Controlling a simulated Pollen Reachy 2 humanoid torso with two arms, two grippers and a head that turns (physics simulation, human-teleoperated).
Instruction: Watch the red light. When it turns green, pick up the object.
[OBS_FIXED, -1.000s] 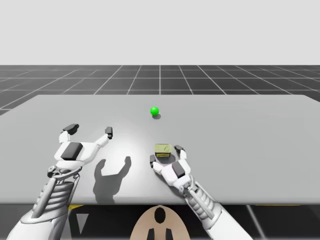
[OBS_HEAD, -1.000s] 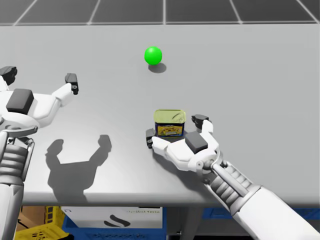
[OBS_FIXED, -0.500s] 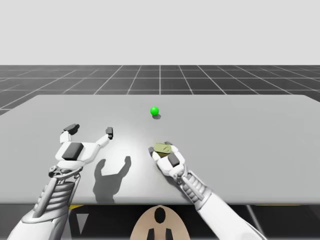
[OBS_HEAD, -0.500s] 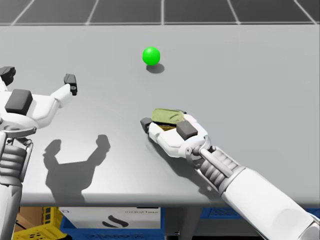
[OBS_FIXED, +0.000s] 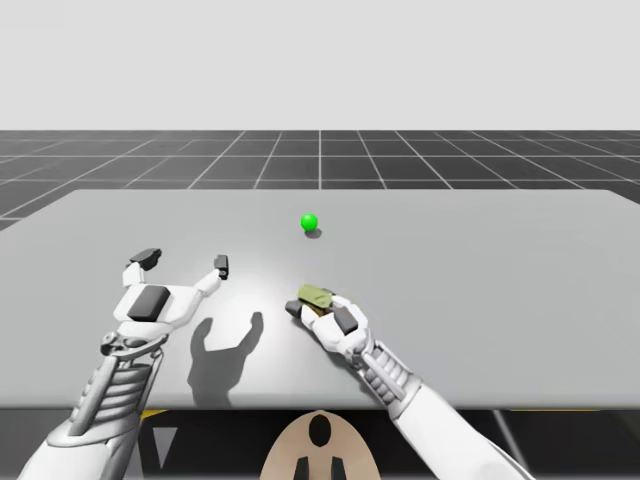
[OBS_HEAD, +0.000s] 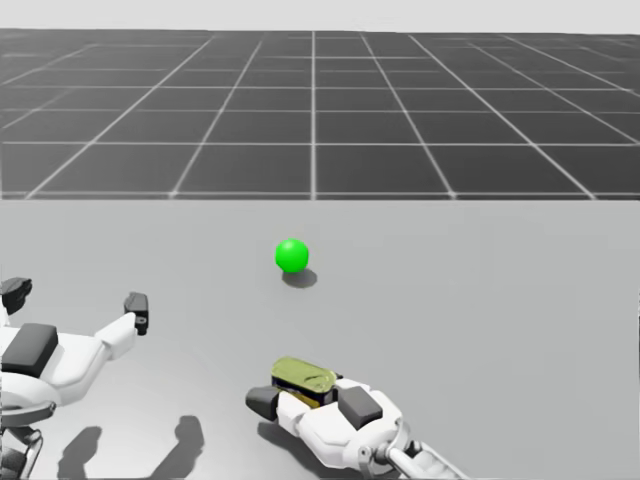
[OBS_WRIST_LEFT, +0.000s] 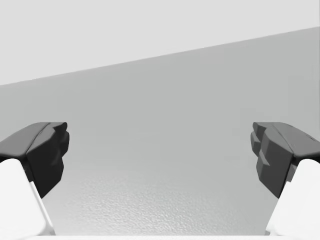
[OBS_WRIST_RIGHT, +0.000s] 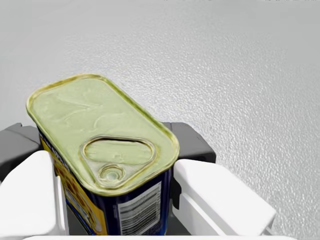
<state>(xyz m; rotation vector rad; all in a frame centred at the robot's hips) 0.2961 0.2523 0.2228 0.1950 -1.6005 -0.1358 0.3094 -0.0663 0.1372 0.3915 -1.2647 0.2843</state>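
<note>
The light is a green ball (OBS_FIXED: 309, 222) (OBS_HEAD: 292, 255) on the grey table, beyond both arms. A blue rectangular can with a yellow-green pull-tab lid (OBS_FIXED: 316, 296) (OBS_HEAD: 303, 376) (OBS_WRIST_RIGHT: 100, 140) sits tilted between the fingers of my right gripper (OBS_FIXED: 315, 303) (OBS_HEAD: 300, 392) (OBS_WRIST_RIGHT: 105, 167). Both dark pads press its sides, so the gripper is shut on it, low over the table near the middle. My left gripper (OBS_FIXED: 183, 262) (OBS_HEAD: 76, 298) (OBS_WRIST_LEFT: 160, 155) hovers wide open to the left, with only bare table between its fingers.
The grey table (OBS_FIXED: 500, 260) stretches wide to the right and back. Its far edge (OBS_HEAD: 450, 199) meets a dark gridded floor. My left gripper's shadow (OBS_FIXED: 222, 350) falls on the table between the two arms.
My right gripper has shut on the can, tilted it and shifted it slightly left. My head has turned upward, so the head view now reaches the floor beyond the table. The left arm has barely moved.
</note>
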